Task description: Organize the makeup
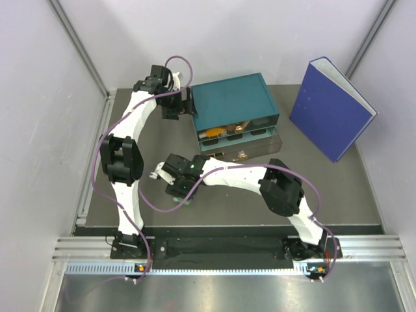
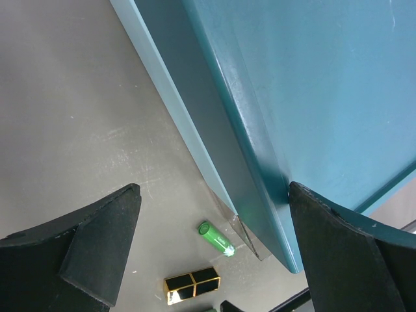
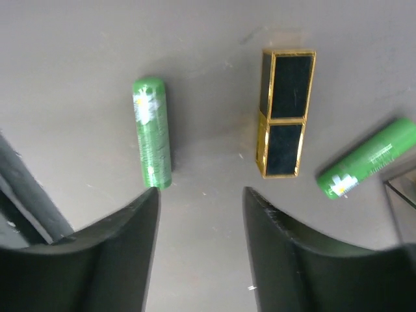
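Observation:
Three pieces of the makeup lie on the grey table under my right gripper (image 3: 200, 195): a green capsule (image 3: 153, 133) just past its left fingertip, a black-and-gold case (image 3: 286, 120), and a second green capsule (image 3: 367, 159) at the right. The right gripper is open, with only bare table between its fingers. My left gripper (image 2: 212, 188) is open beside the teal drawer box (image 2: 312, 97), its right finger (image 2: 338, 253) against the box's corner. Below it lie a green capsule (image 2: 216, 238) and a black-and-gold case (image 2: 192, 285). An orange tube (image 1: 211, 134) lies in the box's closed upper drawer (image 1: 260, 136).
A big blue binder (image 1: 331, 107) stands at the back right. A lower drawer (image 1: 244, 153) sticks out from under the teal box (image 1: 234, 97). White walls close the table at the left and back. The right arm (image 1: 260, 179) stretches across the table's middle.

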